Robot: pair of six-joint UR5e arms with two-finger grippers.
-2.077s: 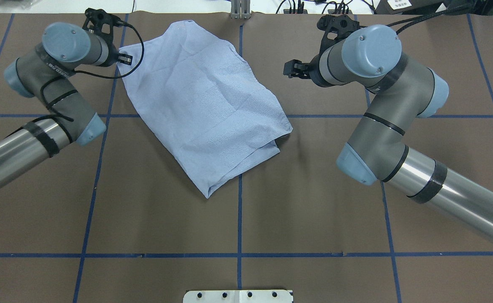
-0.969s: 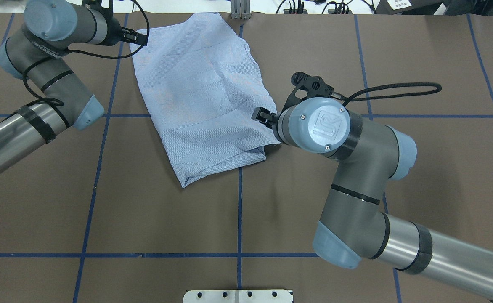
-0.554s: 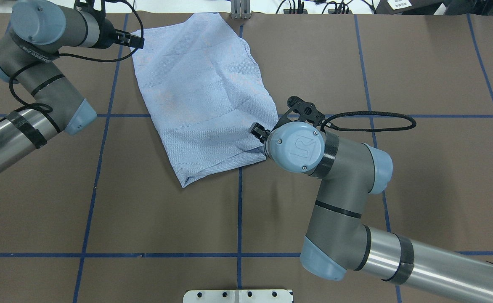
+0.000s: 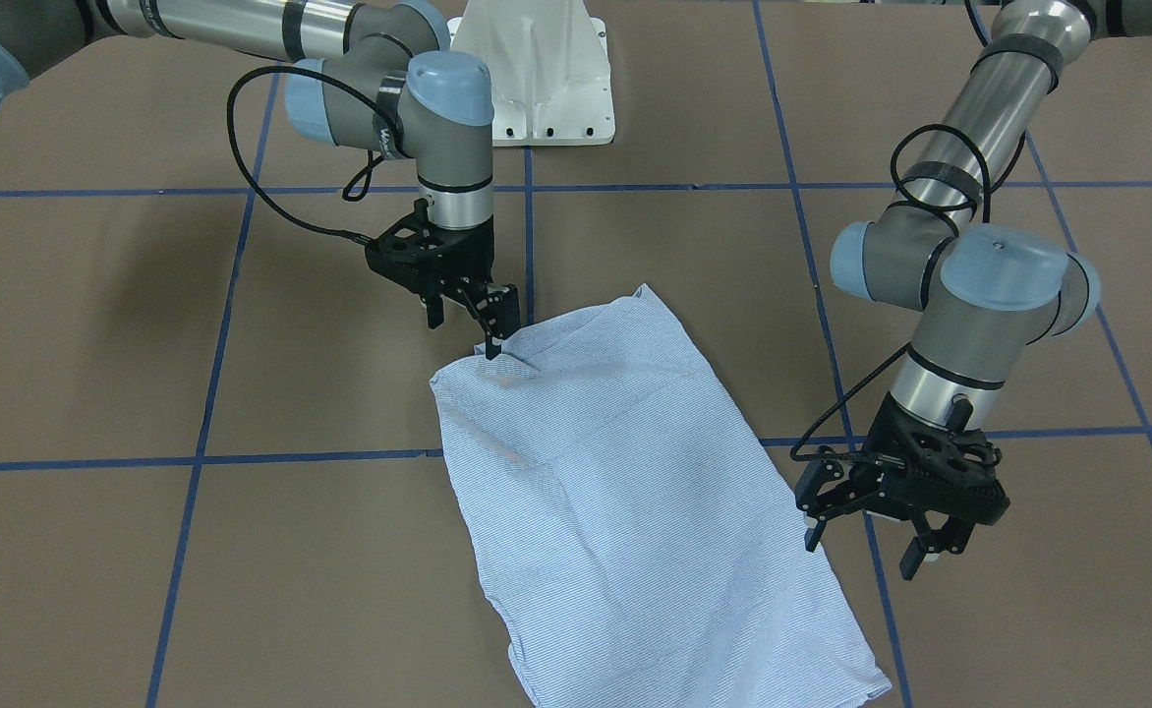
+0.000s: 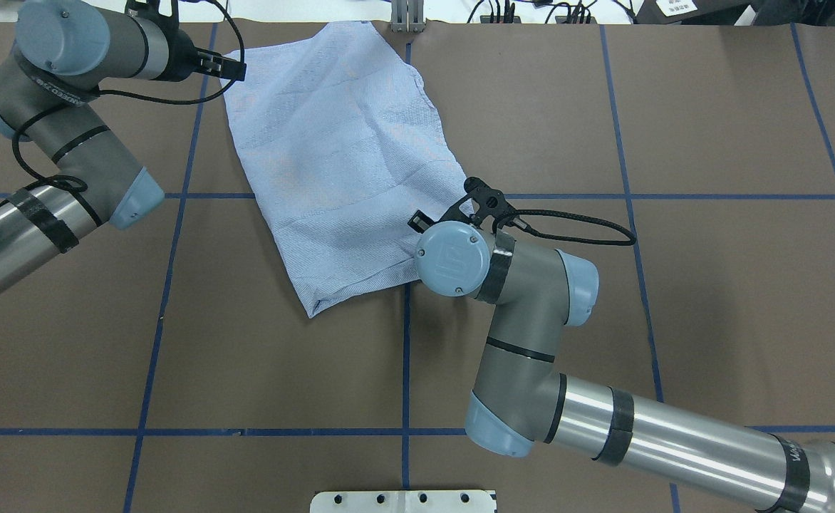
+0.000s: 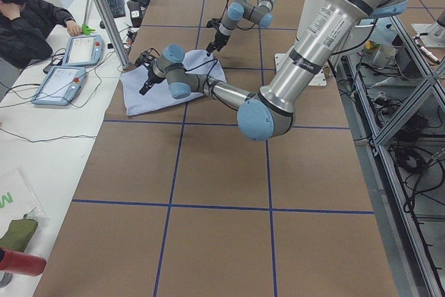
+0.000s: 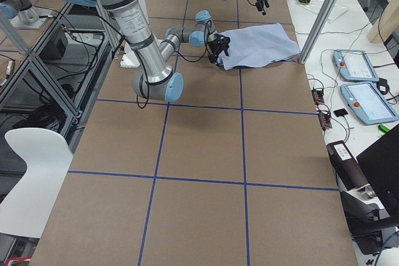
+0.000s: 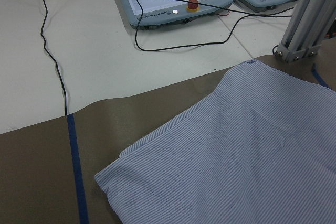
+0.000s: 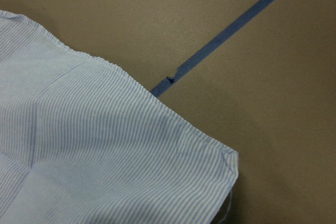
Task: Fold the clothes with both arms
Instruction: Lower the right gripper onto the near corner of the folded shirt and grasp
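The right jaws are spread and grasp nothing. One fingertip (image 4: 490,346) is down at the edge of the shirt (image 4: 635,492), close to the corner on the robot's side, where the cloth puckers a little. The other fingertip (image 4: 433,317) is off the cloth, over the bare desk (image 4: 144,551). The right wrist view shows that corner close up, lying flat beside a blue tape line (image 9: 236,30).

The left jaws are released too, wide apart and pointing down. They hang just beside the shirt's edge on the robot's left, towards its far corner. I cannot tell whether the nearer fingertip (image 4: 812,536) touches the cloth.

The right arm (image 5: 531,335) reaches in from the robot's side with its wrist bent over the shirt's edge. The left arm (image 5: 54,128) stretches along the desk's left side.

The shirt is folded into a rough rectangle, striped pale blue and white. It lies flat on the far half of the desk, skewed to the tape grid, and its far end reaches the desk's edge.
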